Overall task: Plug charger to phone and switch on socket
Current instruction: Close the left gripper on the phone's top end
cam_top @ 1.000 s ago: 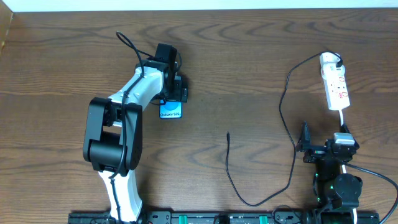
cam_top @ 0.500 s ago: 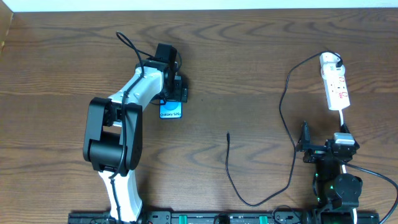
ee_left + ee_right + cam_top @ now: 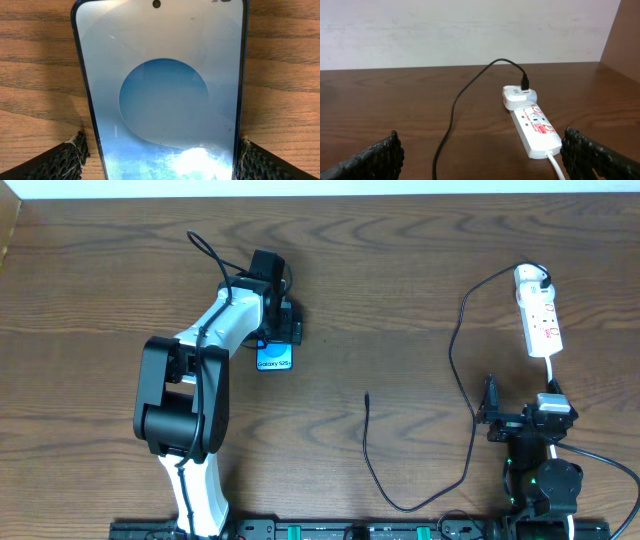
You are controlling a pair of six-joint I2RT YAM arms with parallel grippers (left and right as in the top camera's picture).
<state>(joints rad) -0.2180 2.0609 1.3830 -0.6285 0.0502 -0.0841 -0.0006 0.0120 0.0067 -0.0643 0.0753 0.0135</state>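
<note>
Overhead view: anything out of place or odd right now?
Nothing damaged or spilled. Only the charger plug tip lies loose mid-table, far from the phone that the left gripper straddles.

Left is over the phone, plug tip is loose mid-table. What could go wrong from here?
1. The left gripper has its open fingers either side of the phone, which lies flat on the table. Closing on its slim edges could slip or skid it.
2. The plug tip lies far from both grippers and is a small target.
3. The charger passes close to the right gripper. A snag may drag the socket.
</note>
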